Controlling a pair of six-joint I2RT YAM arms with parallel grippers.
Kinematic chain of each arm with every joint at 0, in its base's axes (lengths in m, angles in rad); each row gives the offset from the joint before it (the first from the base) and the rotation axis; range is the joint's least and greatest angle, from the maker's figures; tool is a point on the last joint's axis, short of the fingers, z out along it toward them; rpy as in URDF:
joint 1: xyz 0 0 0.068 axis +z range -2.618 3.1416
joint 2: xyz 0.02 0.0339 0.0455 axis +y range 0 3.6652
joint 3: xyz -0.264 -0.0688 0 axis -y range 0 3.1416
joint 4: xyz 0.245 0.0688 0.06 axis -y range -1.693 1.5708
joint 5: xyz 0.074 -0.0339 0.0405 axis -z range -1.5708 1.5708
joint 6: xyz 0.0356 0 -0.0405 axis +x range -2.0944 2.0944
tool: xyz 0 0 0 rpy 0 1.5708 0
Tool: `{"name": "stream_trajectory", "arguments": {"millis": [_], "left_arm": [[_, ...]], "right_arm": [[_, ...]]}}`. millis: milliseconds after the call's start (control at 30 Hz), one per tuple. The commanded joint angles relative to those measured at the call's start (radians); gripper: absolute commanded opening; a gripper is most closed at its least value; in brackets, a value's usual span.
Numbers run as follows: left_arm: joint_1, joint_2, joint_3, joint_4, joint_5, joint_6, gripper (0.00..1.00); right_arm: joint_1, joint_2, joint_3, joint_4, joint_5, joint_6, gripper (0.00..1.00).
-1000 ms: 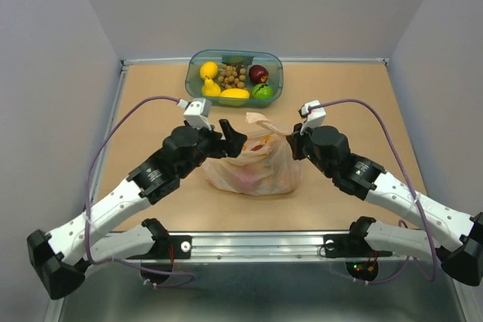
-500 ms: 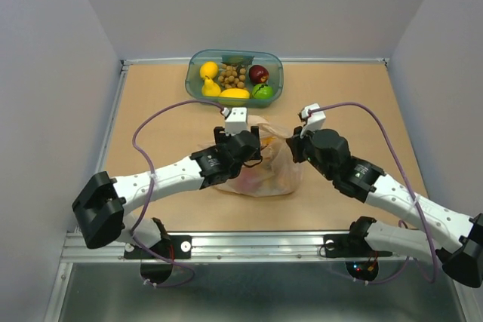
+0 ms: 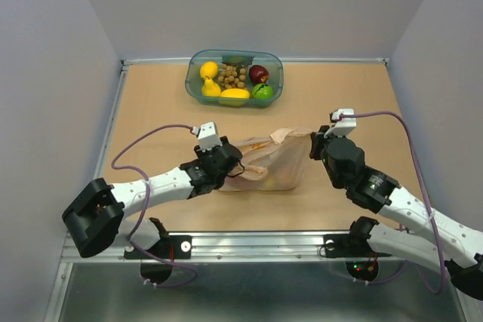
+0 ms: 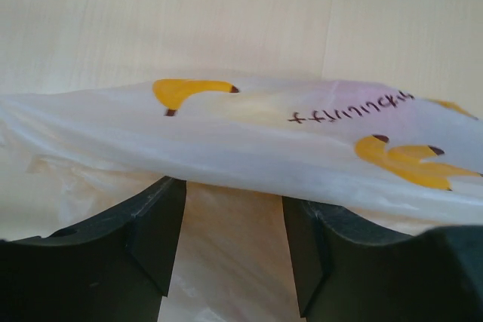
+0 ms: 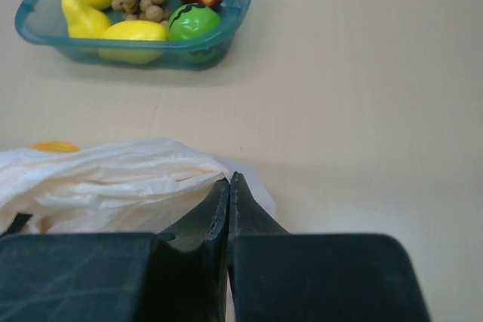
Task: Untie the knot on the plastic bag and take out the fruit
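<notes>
From above, the bag (image 3: 275, 164) lies mid-table (image 3: 151, 103), pulled into a wide, low shape between the two arms. The fruit (image 3: 255, 174) is just a pinkish-orange smudge through the film. The left gripper (image 3: 235, 168) sits at the bag's left end, touching it. The right gripper (image 3: 315, 143) is at the upper right corner, where a strip of film runs taut into it. Well behind, by the far edge, the tub (image 3: 190, 81) holds its own load (yellow pieces, a brown cluster, a red apple, a green one). On to the left wrist: the left gripper (image 4: 232, 195) has its jaws apart, with a clear gap between the two black fingers (image 4: 147, 231). A band of the bag (image 4: 249, 141), with yellow printed marks and dark lettering, stretches across just past the tips; whether it touches them, I can't tell. Over to the right wrist: the right gripper (image 5: 229, 180) is pressed together. Its tips meet right at the crumpled edge of the bag (image 5: 113, 179) and pinch the film there. The tub (image 5: 243, 5) sits far up the table, well apart from the bag.
</notes>
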Motion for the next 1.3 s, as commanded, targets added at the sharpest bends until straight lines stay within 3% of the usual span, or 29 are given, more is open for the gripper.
{"name": "stream_trajectory", "arguments": {"millis": [0,100,233,300,400,433,533,800,900,1033,1133,1267], "left_arm": [[0.143,-0.085,-0.072,-0.131,-0.065,0.009,0.63],[0.247,-0.189,-0.086,-0.048,-0.029,0.101,0.63],[0.282,-0.245,-0.072,0.0,0.026,0.175,0.6],[0.282,-0.239,-0.055,0.001,0.07,0.187,0.6],[0.282,-0.262,-0.049,0.004,0.128,0.21,0.6],[0.282,-0.291,-0.046,0.004,0.142,0.218,0.6],[0.28,-0.364,-0.045,0.006,0.188,0.259,0.6],[0.28,-0.446,-0.04,0.0,0.248,0.301,0.52],[0.28,-0.438,-0.034,-0.003,0.273,0.307,0.52],[0.272,-0.475,-0.015,0.027,0.383,0.394,0.73],[0.217,-0.538,0.0,0.067,0.443,0.449,0.8],[0.096,-0.598,0.024,0.109,0.431,0.52,0.85]], "right_arm": [[-0.011,-0.084,-0.027,0.049,0.305,0.034,0.01],[-0.013,-0.124,-0.047,0.049,0.299,0.019,0.01],[-0.01,-0.128,-0.05,0.046,0.088,-0.076,0.01],[-0.01,-0.118,-0.023,0.006,-0.001,-0.103,0.06],[-0.011,-0.089,0.025,-0.055,-0.135,-0.122,0.34],[-0.01,-0.063,0.072,-0.072,-0.209,-0.142,0.48],[-0.011,0.01,0.189,-0.145,-0.378,-0.194,0.62],[-0.01,0.226,0.437,-0.219,-0.716,-0.251,0.64],[-0.006,0.274,0.478,-0.219,-0.735,-0.259,0.63],[-0.005,0.331,0.493,-0.221,-0.707,-0.276,0.64],[-0.005,0.38,0.504,-0.233,-0.704,-0.34,0.66],[-0.005,0.437,0.562,-0.262,-0.584,-0.463,0.78]]}}
